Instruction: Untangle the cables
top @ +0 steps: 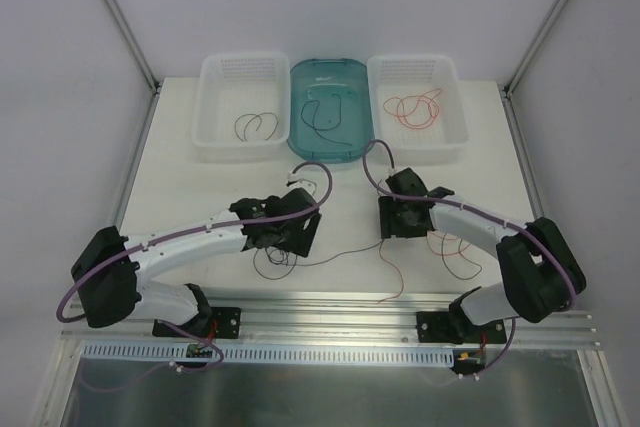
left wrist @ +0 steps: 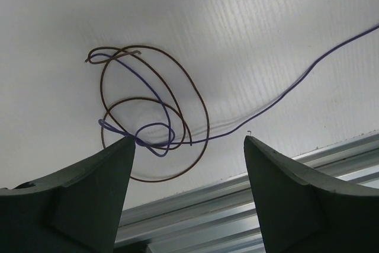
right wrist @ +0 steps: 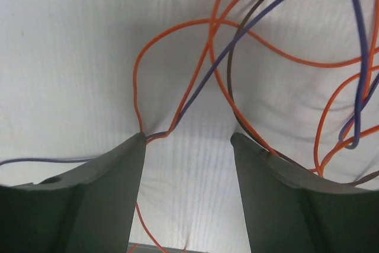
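The cables lie on the white table in two loose tangles joined by one long blue-purple wire (top: 345, 252). In the left wrist view a dark brown coil (left wrist: 155, 114) overlaps blue-purple loops (left wrist: 284, 90). My left gripper (left wrist: 189, 139) (top: 285, 237) is open above them, and its left fingertip is well above the blue-purple knot. In the right wrist view orange wires (right wrist: 177, 28), a blue-purple wire (right wrist: 237, 37) and a brown wire (right wrist: 231, 81) cross. My right gripper (right wrist: 188, 135) (top: 400, 222) is open over them, wires brushing both fingertips and bare table between the fingers.
At the back stand a white basket (top: 215, 142) with dark brown wires, a teal tray (top: 300, 137) with a dark wire, and a white basket (top: 455, 137) with orange wires. An aluminium rail (top: 330, 322) runs along the near edge. Orange loops (top: 455, 252) lie under the right arm.
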Controlling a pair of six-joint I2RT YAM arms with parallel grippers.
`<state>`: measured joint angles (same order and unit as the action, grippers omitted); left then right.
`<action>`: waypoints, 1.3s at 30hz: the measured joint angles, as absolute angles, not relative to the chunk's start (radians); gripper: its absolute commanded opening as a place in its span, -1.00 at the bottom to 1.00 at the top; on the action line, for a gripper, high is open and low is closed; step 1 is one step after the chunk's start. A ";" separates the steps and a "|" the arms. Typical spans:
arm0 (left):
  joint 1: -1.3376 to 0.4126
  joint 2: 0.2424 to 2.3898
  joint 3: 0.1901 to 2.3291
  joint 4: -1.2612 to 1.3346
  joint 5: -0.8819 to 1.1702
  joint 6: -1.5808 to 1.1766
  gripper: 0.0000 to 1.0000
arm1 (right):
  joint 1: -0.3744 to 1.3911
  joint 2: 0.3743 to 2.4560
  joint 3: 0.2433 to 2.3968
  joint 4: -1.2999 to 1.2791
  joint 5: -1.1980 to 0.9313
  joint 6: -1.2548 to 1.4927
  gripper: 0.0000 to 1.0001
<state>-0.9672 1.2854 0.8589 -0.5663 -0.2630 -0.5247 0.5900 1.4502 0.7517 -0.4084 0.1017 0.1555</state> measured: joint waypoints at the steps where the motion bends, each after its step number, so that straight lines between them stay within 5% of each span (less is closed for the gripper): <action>1: -0.981 1.305 0.877 -0.567 -0.279 -0.525 0.49 | 0.570 1.441 0.743 -0.400 0.097 0.157 0.30; 22: -1.029 1.512 1.053 -0.633 -0.531 -0.694 -0.07 | 0.527 1.357 0.666 -0.332 0.071 0.161 0.31; 39: -1.026 1.661 0.980 -0.550 -0.406 -0.809 -0.10 | 0.526 1.308 0.632 -0.341 0.064 0.161 0.31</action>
<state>-1.0264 1.6608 0.9798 -0.5499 -0.4057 -0.8093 0.5262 1.3079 0.6315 -0.3412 0.0635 0.1608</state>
